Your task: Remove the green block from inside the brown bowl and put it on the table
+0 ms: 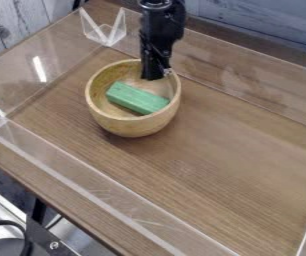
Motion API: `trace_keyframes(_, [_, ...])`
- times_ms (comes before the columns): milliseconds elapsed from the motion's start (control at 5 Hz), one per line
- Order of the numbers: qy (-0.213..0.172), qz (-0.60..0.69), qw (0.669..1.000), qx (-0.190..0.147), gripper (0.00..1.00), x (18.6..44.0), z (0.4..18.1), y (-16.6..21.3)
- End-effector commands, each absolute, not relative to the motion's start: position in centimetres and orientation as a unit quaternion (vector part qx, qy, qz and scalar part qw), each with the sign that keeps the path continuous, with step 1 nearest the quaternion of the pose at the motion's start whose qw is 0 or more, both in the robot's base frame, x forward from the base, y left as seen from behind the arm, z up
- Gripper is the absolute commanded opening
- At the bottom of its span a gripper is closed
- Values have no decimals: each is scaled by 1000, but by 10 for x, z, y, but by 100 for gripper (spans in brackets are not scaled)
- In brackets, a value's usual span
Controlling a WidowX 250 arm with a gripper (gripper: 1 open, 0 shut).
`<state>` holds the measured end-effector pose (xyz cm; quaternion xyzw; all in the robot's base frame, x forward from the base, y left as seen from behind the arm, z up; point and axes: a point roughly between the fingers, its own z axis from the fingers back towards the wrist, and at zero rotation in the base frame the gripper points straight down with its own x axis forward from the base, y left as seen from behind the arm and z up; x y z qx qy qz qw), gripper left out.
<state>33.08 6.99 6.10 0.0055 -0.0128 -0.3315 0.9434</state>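
Note:
The green block [137, 99] lies flat and slanted inside the brown bowl [133, 121], which stands on the table [209, 160] left of centre. My gripper [155, 74] points straight down over the bowl's far right rim, its dark fingers shut with nothing between them. The tips hang just above and behind the block's right end, apart from it. The block is fully in view.
Clear acrylic walls [62, 165] edge the table on all sides. A clear bracket [105, 30] sticks up at the back wall, just left of the arm. Open wood surface stretches to the right and front of the bowl.

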Motion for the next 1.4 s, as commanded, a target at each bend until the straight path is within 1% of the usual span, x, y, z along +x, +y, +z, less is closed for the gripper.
trace_keyframes(0, [-69, -346, 935, 20, 0, 339, 84, 75])
trace_keyframes(200, [-72, -359, 931, 8, 0, 342, 90, 62])
trace_keyframes(600, [-74, -389, 918, -19, 0, 347, 96, 34])
trace_keyframes(1000, [-68, -370, 926, -32, 0, 349, 82, 42])
trace_keyframes(1200, [-63, -372, 925, -38, 0, 347, 76, 39])
